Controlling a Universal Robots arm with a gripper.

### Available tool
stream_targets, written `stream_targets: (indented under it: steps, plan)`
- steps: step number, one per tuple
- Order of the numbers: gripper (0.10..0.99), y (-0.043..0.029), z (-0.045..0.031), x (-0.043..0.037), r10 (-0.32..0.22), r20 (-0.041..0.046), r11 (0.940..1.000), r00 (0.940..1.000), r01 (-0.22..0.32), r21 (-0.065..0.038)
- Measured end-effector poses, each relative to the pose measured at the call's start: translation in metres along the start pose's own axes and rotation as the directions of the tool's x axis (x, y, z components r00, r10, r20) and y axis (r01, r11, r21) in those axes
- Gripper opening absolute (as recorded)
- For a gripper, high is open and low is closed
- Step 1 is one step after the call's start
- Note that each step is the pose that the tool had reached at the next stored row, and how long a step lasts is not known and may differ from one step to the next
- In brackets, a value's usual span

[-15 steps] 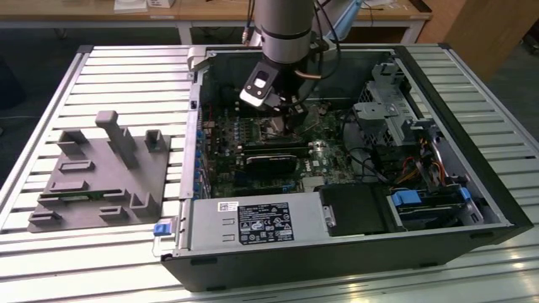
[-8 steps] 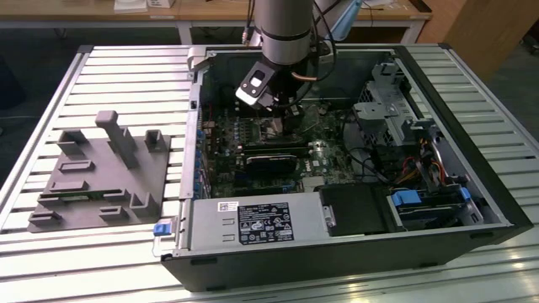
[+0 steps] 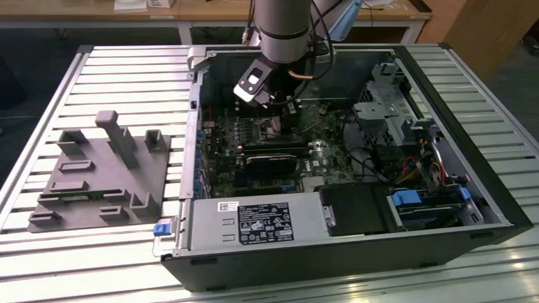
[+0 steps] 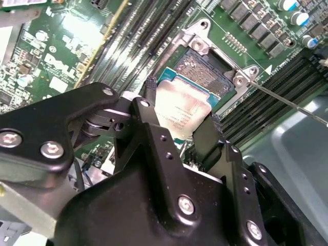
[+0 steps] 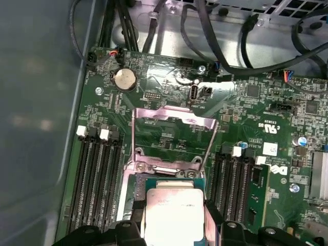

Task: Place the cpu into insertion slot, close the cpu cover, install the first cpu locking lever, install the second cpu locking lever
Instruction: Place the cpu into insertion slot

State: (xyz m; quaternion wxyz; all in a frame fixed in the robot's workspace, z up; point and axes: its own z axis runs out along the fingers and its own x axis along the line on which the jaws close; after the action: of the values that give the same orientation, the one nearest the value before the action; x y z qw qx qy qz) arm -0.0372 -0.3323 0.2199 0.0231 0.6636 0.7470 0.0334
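Inside the open computer case [image 3: 354, 255] on the slatted bench [image 3: 126, 69], the claw [image 4: 179, 122] pinches the cpu [image 4: 182, 110] by two opposite edges between its black fingers [image 4: 204, 138]. The chip sits partly over the insertion slot [image 4: 207, 69], whose dark contact field shows beyond it; whether chip and rim touch cannot be told. In the first wrist view the cpu cover [image 5: 169, 115] stands swung open beyond the slot.
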Motion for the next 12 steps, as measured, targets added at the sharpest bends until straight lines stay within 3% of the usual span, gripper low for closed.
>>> stream_targets:
  steps: [12]
  plan:
    - [0.537,-0.0056,0.0054,0.0051,0.085,0.0086,0.9964,0.9964,-0.085,-0.001]
